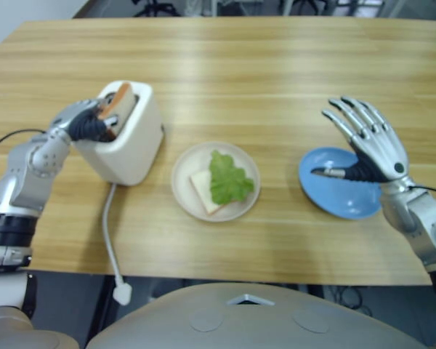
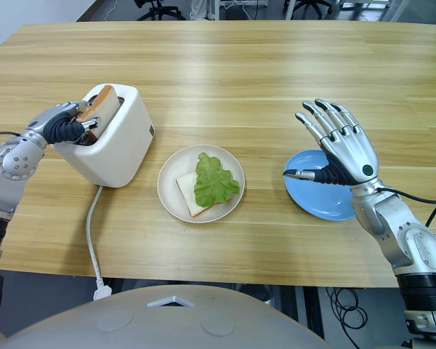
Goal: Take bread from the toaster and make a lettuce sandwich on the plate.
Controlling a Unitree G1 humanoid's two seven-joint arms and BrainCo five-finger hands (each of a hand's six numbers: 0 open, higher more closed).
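Flanking the plate [image 2: 167, 173] stand toaster [image 2: 115, 151] and blue dish [image 2: 314, 203].

L hand [image 2: 65, 120]: silver-grey shell on back, fingers [image 1: 91, 129] mostly silver. Behind the wrist, L forearm [image 2: 35, 140] in matte silver-grey housings, ending at a round joint cap [image 2: 16, 161]. Black band [image 1: 7, 227] further up the arm. Thin black cable [image 1: 6, 137] arcs off the arm's outer side.

R hand [image 2: 351, 155]: same build. Bright silver back plate, dark segmented R fingers [image 2: 327, 120] w/ silver covers, thumb [image 2: 305, 174] black w/ pale tip. Small dark round mark [image 2: 367, 171] on plate nr wrist. R forearm [image 2: 392, 225] silver-grey, stepped rounded segs. Black lead [image 2: 421, 198] exits just behind wrist, outer side. Dark ribbed collar [image 2: 421, 287] at far end.
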